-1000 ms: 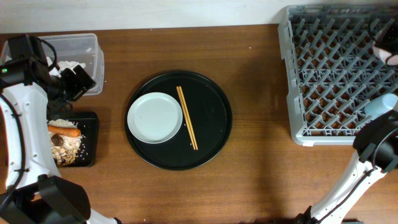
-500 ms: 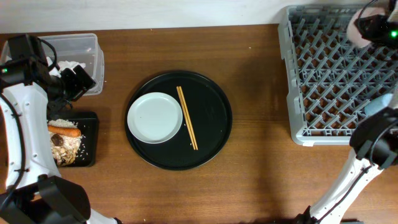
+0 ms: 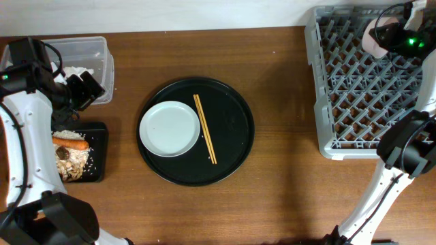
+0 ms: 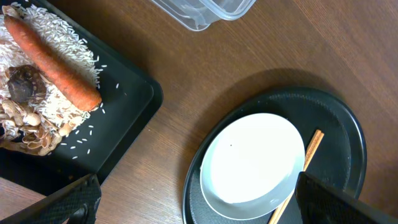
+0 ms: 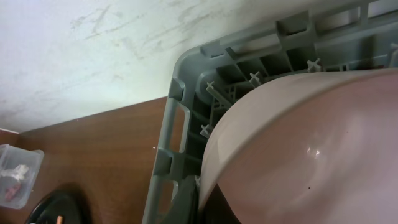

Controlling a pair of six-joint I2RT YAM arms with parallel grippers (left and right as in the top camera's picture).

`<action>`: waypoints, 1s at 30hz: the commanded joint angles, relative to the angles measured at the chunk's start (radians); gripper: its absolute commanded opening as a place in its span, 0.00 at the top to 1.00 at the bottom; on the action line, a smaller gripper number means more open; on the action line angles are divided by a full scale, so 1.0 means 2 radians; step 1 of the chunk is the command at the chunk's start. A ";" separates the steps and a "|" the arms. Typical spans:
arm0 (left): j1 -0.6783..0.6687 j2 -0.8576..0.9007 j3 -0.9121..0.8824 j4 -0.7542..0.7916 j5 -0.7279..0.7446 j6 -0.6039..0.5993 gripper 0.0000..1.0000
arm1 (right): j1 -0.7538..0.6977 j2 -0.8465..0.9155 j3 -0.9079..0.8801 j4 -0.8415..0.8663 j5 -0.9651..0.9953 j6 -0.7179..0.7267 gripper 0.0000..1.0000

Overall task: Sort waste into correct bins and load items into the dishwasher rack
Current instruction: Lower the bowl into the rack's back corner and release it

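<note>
Brown table (image 3: 286,102) — rice scraps (image 3: 76,160) binned, 9 o'clock. Your left gripper (image 3: 82,90) gapes; right gripper (image 3: 390,35) clamps pale pink bowl (image 5: 298,143) over grey lattice rack (image 3: 361,95). Pending — round white dish (image 3: 169,128), wooden chopsticks (image 3: 205,129).

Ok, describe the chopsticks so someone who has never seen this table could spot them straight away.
Find the large round black tray in the middle of the wooden table. A round pale dish sits on it, and the chopsticks lie along the dish's edge on the side facing the grey rack. They are the only thin brown wooden sticks, a close pair lying at a slant.
</note>
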 commanded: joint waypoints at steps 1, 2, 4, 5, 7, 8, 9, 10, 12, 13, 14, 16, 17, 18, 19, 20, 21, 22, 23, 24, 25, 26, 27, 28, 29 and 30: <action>0.000 -0.013 0.002 -0.002 -0.002 -0.006 0.01 | -0.006 0.007 0.006 -0.010 0.000 0.004 0.96; 0.000 -0.013 0.002 -0.002 -0.002 -0.006 0.01 | -0.009 0.008 0.006 -0.015 0.007 0.003 0.96; 0.000 -0.013 0.002 -0.002 -0.002 -0.006 0.01 | -0.014 0.008 0.006 -0.019 0.013 0.003 0.96; 0.000 -0.013 0.002 -0.002 -0.002 -0.006 0.01 | -0.017 0.008 0.006 -0.021 0.013 0.003 0.96; 0.000 -0.013 0.002 -0.002 -0.002 -0.006 0.01 | -0.023 0.008 0.006 -0.025 0.015 0.004 0.96; 0.000 -0.013 0.002 -0.002 -0.002 -0.006 0.01 | -0.029 0.008 0.006 -0.029 0.015 0.004 0.96; 0.000 -0.013 0.002 -0.002 -0.002 -0.006 0.01 | -0.032 0.008 0.006 -0.032 0.015 0.004 0.96; 0.000 -0.013 0.002 -0.002 -0.002 -0.006 0.01 | -0.034 0.008 0.006 -0.034 0.015 0.003 0.96; 0.000 -0.013 0.002 -0.002 -0.002 -0.006 0.01 | -0.037 0.008 0.006 -0.037 0.015 0.004 0.96; 0.000 -0.013 0.002 -0.002 -0.002 -0.006 0.01 | -0.039 0.008 0.006 -0.039 0.015 0.004 0.96; 0.000 -0.013 0.002 -0.002 -0.002 -0.006 0.01 | -0.040 0.008 0.006 -0.041 0.015 0.004 0.96; 0.000 -0.013 0.002 -0.002 -0.002 -0.006 0.01 | -0.042 0.008 0.006 -0.044 0.015 0.004 0.96; 0.000 -0.013 0.002 -0.002 -0.002 -0.006 0.01 | -0.043 0.008 0.006 -0.045 0.015 0.004 0.96; 0.000 -0.013 0.002 -0.002 -0.002 -0.006 0.01 | -0.043 0.008 0.006 -0.045 0.015 0.004 0.96; 0.000 -0.013 0.002 -0.002 -0.002 -0.006 0.01 | -0.044 0.007 0.006 -0.046 0.015 0.007 0.96; 0.000 -0.013 0.002 -0.002 -0.002 -0.006 0.01 | -0.045 0.007 0.006 -0.046 0.015 0.014 0.96; 0.000 -0.013 0.002 -0.002 -0.002 -0.006 0.01 | -0.047 0.007 0.006 -0.045 0.015 0.023 0.96; 0.000 -0.013 0.002 -0.002 -0.002 -0.006 0.01 | -0.052 0.007 0.009 -0.046 0.022 0.032 0.96; 0.000 -0.013 0.002 -0.002 -0.002 -0.006 0.01 | -0.056 0.007 0.010 -0.048 0.035 0.039 0.95; 0.000 -0.013 0.002 -0.002 -0.002 -0.006 0.01 | -0.060 0.004 0.012 -0.054 0.057 0.044 0.95; 0.000 -0.013 0.002 -0.002 -0.002 -0.006 0.01 | -0.064 0.000 0.012 -0.063 0.091 0.043 0.95; 0.000 -0.013 0.002 -0.002 -0.002 -0.006 0.01 | -0.067 -0.004 0.012 -0.072 0.124 0.043 0.95; 0.000 -0.013 0.002 -0.002 -0.002 -0.006 0.01 | -0.070 -0.010 0.012 -0.082 0.163 0.043 0.95; 0.000 -0.013 0.002 -0.002 -0.002 -0.006 0.01 | -0.074 -0.017 0.012 -0.093 0.206 0.043 0.94; 0.000 -0.013 0.002 -0.002 -0.002 -0.006 0.01 | -0.075 -0.022 0.012 -0.098 0.225 0.043 0.89; 0.000 -0.013 0.002 -0.002 -0.002 -0.006 0.01 | -0.077 -0.026 0.012 -0.102 0.243 0.043 0.79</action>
